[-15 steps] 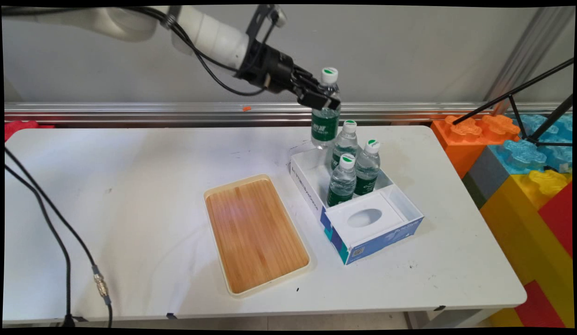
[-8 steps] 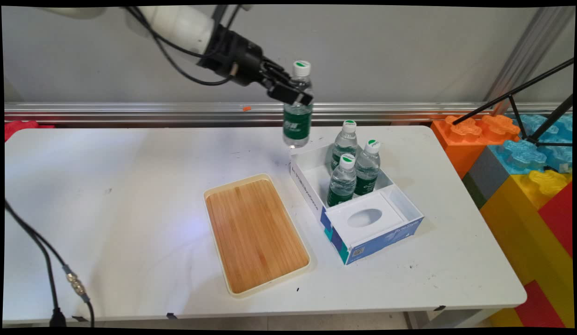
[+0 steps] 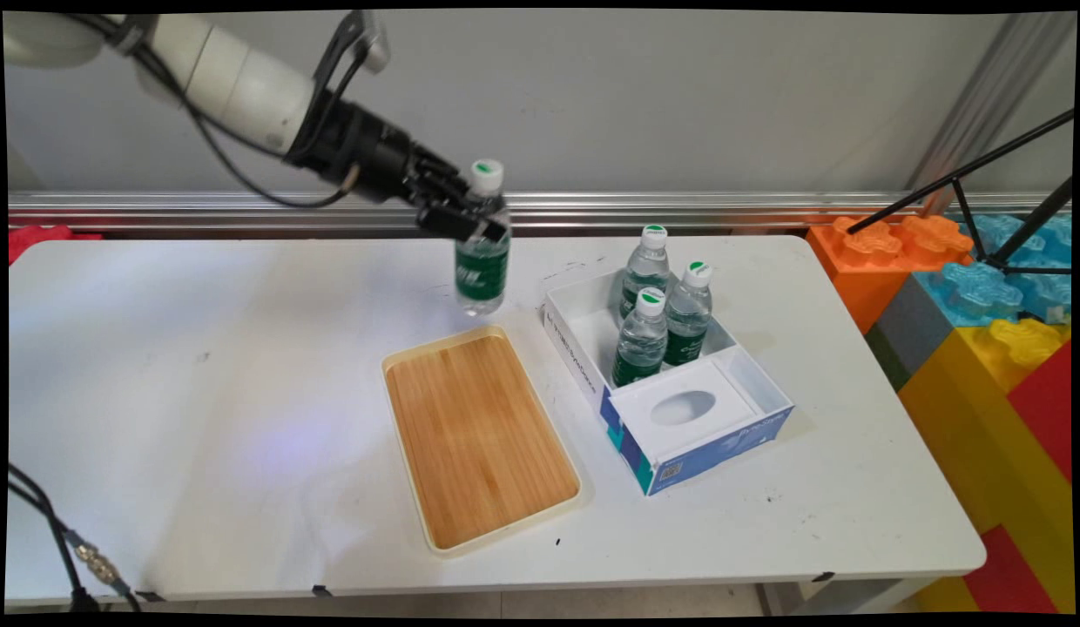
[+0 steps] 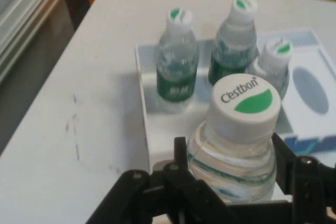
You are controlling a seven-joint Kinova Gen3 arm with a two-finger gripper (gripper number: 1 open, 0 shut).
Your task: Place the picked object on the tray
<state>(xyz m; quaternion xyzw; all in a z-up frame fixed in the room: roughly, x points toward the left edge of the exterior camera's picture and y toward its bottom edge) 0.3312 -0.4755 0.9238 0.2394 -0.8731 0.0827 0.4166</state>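
Water bottle with white cap and green label is hanging upright in the air, clear of the tabletop, over the strip between the wooden tray and the tabletop's far edge, just past the tray's far right corner. Gripper is clamping it at the shoulder, just under the cap; the hand view is showing the black fingers pressing both sides of the clear plastic, closed down to the bottle's width, nothing else in the grasp. Arm is reaching in from the upper left, black cables trailing off it.

Three more bottles of the same kind are standing upright in the far compartment of the white and blue box, bunched toward its right side, leaving a bare patch of box floor at the left. Box is sitting right of centre on the white table, its near section covered by a white insert with an oval hole.

As far as progress is readable: one bottle is out of the box and aloft, three are sitting inside, and the tray is lying bare with nothing on it. Held bottle is not touching tray, box or the other bottles.

Coloured toy blocks are stacking up beyond the table's right edge.
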